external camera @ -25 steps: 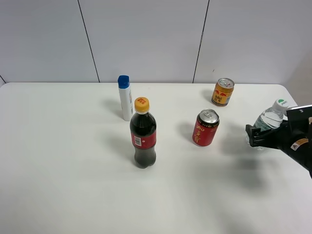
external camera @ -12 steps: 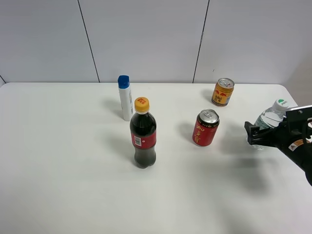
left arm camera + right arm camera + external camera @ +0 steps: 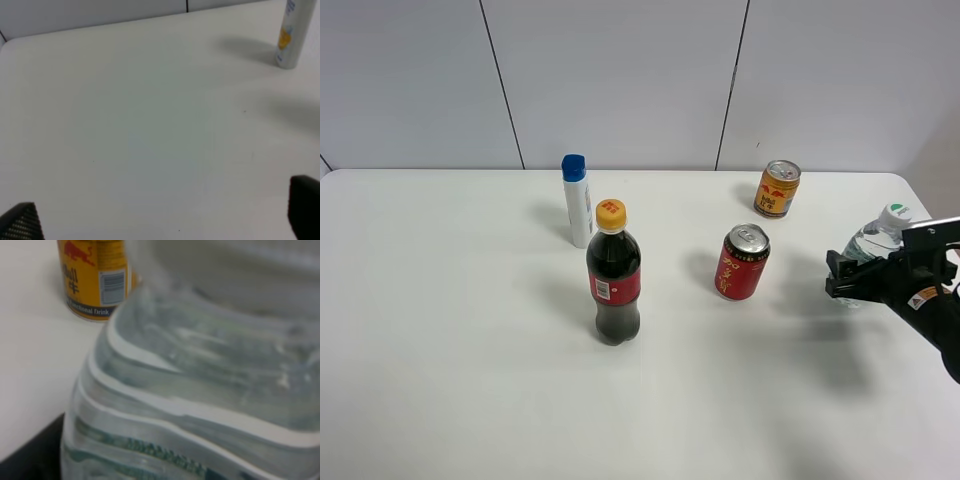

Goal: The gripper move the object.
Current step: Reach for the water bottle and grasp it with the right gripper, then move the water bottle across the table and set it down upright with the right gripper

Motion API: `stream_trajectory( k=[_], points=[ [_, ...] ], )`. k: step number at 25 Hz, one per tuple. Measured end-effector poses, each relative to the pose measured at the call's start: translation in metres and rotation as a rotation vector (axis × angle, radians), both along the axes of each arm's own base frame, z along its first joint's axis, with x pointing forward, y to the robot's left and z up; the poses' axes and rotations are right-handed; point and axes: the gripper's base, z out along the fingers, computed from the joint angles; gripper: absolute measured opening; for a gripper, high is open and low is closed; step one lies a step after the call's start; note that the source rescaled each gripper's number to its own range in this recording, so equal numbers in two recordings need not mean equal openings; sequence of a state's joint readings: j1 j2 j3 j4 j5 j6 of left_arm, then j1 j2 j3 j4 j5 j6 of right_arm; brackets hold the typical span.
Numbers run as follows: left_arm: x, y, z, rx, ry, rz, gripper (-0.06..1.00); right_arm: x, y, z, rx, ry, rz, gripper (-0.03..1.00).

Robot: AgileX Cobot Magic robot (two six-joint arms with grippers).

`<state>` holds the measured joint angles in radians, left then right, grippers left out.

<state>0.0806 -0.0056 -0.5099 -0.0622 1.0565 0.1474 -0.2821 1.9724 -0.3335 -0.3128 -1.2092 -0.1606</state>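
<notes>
The small clear water bottle (image 3: pixel 868 246) with a white cap stands at the table's right edge, and it fills the right wrist view (image 3: pixel 200 390). My right gripper (image 3: pixel 848 277) reaches in from the right, its black jaws set around the bottle's lower body. One jaw shows against the bottle's wall in the right wrist view. The bottle stands on the table. My left gripper (image 3: pixel 160 220) is open and empty over bare table, out of the exterior view.
A red can (image 3: pixel 742 262) stands left of the water bottle. A yellow can (image 3: pixel 777 188) stands behind, also in the right wrist view (image 3: pixel 95 277). A cola bottle (image 3: pixel 613 272) and a white tube with blue cap (image 3: pixel 577 200) stand mid-table; the tube shows in the left wrist view (image 3: pixel 292 32).
My right gripper has shifted slightly at the water bottle, its jaws settling around it. The bottle and the other things have not moved.
</notes>
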Motion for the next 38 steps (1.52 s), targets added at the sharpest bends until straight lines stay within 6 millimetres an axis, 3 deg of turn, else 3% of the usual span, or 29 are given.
stream_trajectory(
  k=[1, 2, 10, 19, 27, 38],
  points=[
    [0.0, 0.0, 0.0, 0.0, 0.0, 0.0, 1.0, 0.0, 0.0, 0.0, 0.007, 0.001, -0.001, 0.06],
    [0.0, 0.0, 0.0, 0.0, 0.0, 0.0, 1.0, 0.0, 0.0, 0.0, 0.023, 0.0, -0.004, 0.0],
    [0.0, 0.0, 0.0, 0.0, 0.0, 0.0, 1.0, 0.0, -0.001, 0.0, 0.152, 0.002, -0.068, 0.0],
    [0.0, 0.0, 0.0, 0.0, 0.0, 0.0, 1.0, -0.001, 0.002, 0.006, 0.139, 0.011, -0.029, 0.0],
    [0.0, 0.0, 0.0, 0.0, 0.0, 0.0, 1.0, -0.008, 0.001, 0.063, 0.074, -0.058, -0.04, 0.0],
    [0.0, 0.0, 0.0, 0.0, 0.0, 0.0, 1.0, -0.047, 0.011, 0.144, 0.144, -0.101, -0.091, 0.0]
  ],
)
